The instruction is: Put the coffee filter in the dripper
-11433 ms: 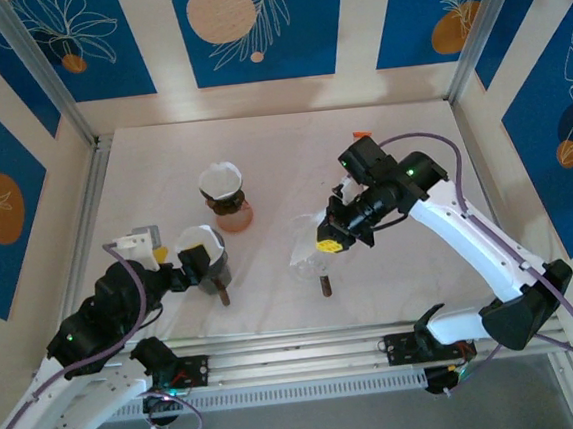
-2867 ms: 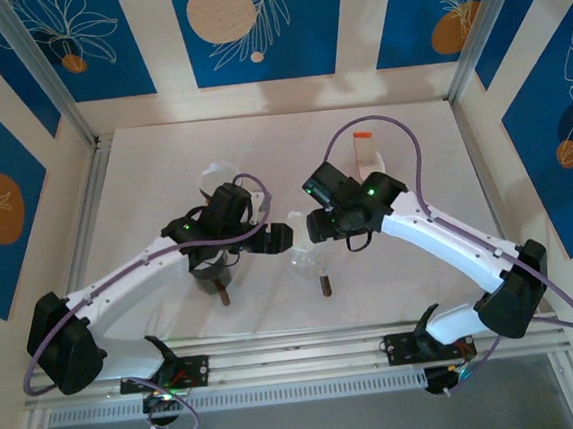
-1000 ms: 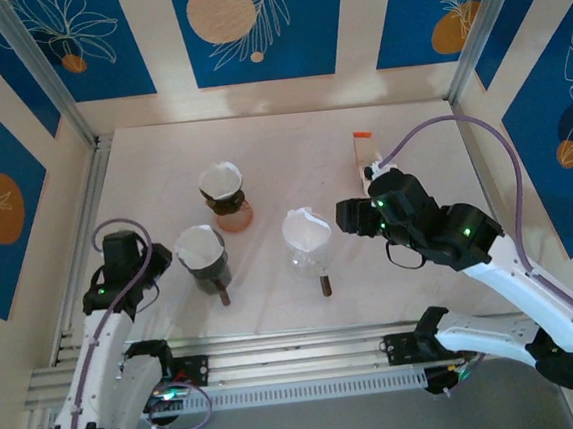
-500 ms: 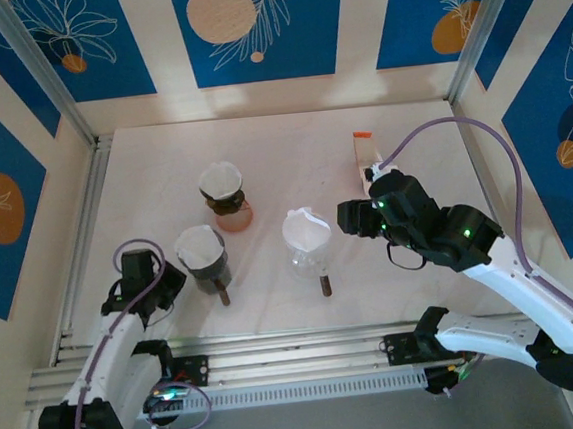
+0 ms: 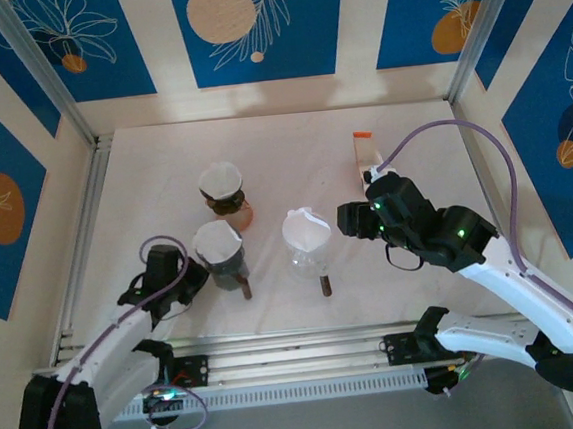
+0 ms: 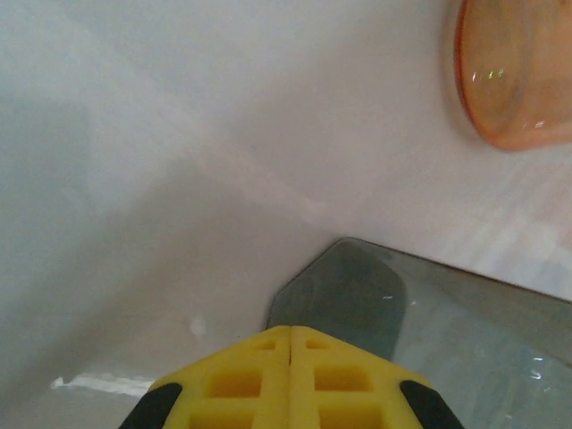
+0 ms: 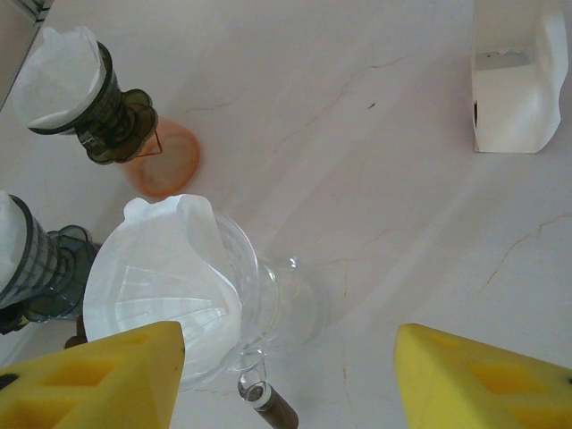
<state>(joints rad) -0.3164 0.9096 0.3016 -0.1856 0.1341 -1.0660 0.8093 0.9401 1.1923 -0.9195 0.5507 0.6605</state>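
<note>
The white coffee filter (image 5: pixel 305 229) sits inside the clear glass dripper (image 5: pixel 312 259) at the table's middle, its brown handle toward the near edge. In the right wrist view the coffee filter (image 7: pixel 152 268) lines the clear dripper (image 7: pixel 268 295) below my open right gripper (image 7: pixel 288 362). That right gripper (image 5: pixel 352 219) hovers just right of the dripper, holding nothing. My left gripper (image 5: pixel 196 281) is shut and low on the table, its yellow tips (image 6: pixel 290 340) right against the base of a dark grey dripper (image 6: pixel 357 295).
The dark grey dripper (image 5: pixel 220 252) holds its own filter. Another dark dripper with a filter stands on an orange base (image 5: pixel 227 195) behind it. A white filter box (image 5: pixel 364 151) lies at the back right. Frame rails run along the near edge.
My left gripper has shut and swung in toward the dark grey dripper, which has slid a little to the right. The right arm and the clear dripper have hardly moved.
</note>
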